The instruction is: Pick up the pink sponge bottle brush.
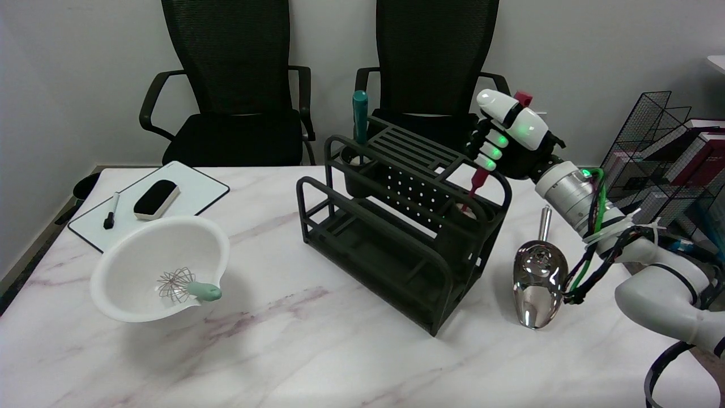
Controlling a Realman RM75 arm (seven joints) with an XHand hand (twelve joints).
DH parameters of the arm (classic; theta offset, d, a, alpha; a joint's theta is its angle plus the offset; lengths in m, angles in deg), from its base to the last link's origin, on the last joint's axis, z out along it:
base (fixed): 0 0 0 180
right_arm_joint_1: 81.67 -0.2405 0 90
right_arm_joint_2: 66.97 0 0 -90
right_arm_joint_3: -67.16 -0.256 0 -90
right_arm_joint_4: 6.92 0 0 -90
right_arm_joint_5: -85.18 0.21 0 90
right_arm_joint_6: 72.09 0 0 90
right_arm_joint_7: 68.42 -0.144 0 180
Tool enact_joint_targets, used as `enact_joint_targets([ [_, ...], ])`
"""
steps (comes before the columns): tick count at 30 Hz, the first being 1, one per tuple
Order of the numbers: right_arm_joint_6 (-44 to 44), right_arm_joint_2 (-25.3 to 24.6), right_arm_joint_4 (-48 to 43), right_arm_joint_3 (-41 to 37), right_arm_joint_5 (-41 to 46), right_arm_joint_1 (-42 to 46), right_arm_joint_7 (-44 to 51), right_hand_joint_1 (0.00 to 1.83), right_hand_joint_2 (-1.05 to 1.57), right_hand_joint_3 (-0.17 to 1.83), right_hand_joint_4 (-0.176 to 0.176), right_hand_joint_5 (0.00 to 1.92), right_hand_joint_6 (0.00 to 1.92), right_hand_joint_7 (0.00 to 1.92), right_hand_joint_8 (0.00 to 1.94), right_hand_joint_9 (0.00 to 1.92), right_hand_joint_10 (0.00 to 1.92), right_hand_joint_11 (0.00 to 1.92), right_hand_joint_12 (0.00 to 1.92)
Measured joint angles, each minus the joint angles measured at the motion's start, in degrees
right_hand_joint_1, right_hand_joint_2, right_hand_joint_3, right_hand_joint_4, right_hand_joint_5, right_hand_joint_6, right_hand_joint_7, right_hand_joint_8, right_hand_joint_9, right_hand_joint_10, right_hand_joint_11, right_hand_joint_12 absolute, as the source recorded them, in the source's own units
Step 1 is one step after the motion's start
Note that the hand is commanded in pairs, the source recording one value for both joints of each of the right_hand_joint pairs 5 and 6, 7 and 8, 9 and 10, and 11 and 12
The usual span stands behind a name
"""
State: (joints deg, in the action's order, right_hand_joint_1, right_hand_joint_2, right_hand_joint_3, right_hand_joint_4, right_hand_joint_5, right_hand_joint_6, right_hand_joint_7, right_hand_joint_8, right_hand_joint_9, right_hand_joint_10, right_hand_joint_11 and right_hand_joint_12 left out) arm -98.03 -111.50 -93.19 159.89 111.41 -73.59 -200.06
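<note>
The pink bottle brush (477,188) stands tilted in the right cup of the black dish rack (396,226). Its dark pink handle runs up through my right hand (507,139), and the handle's end (523,98) sticks out above the fingers. My hand grips the handle with its fingers wrapped around it, above the rack's right end. The sponge head is hidden down inside the cup. A teal-handled brush (360,116) stands in the rack's left cup.
A shiny metal scoop (538,280) lies right of the rack, under my forearm. A white bowl (141,249) with a small whisk (184,286) sits at the left, a whiteboard (192,192) with eraser and marker behind it. A wire basket (657,153) stands far right.
</note>
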Motion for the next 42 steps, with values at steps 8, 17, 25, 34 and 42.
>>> enact_joint_targets([
  [8, 0.3, -0.1, -1.6, -0.2, -0.8, 0.1, 0.0, 1.05, 1.57, 0.41, 0.0, 1.92, 1.92, 1.92, 1.92, 1.92, 1.92, 1.92, 1.92],
  [17, -1.3, -0.5, -1.8, -0.7, -1.8, 1.5, 0.0, 1.05, 1.57, 0.41, 0.0, 1.92, 1.92, 1.92, 1.92, 1.92, 1.92, 1.92, 1.92],
  [25, -5.1, -1.1, -0.4, -1.8, -2.7, 3.7, 0.0, 1.05, 1.57, 0.43, 0.0, 1.92, 1.92, 1.92, 1.92, 1.92, 1.92, 1.92, 1.92],
  [34, -7.5, -1.7, 0.1, -3.6, -3.1, 5.3, 0.0, 1.05, 1.57, 0.43, 0.0, 1.92, 1.92, 1.92, 1.92, 1.92, 1.92, 1.92, 1.92],
  [42, -7.9, -1.7, -0.7, -5.0, -3.2, 5.6, 0.0, 1.04, 1.57, 0.42, 0.0, 1.92, 1.92, 1.92, 1.92, 1.92, 1.92, 1.92, 1.92],
])
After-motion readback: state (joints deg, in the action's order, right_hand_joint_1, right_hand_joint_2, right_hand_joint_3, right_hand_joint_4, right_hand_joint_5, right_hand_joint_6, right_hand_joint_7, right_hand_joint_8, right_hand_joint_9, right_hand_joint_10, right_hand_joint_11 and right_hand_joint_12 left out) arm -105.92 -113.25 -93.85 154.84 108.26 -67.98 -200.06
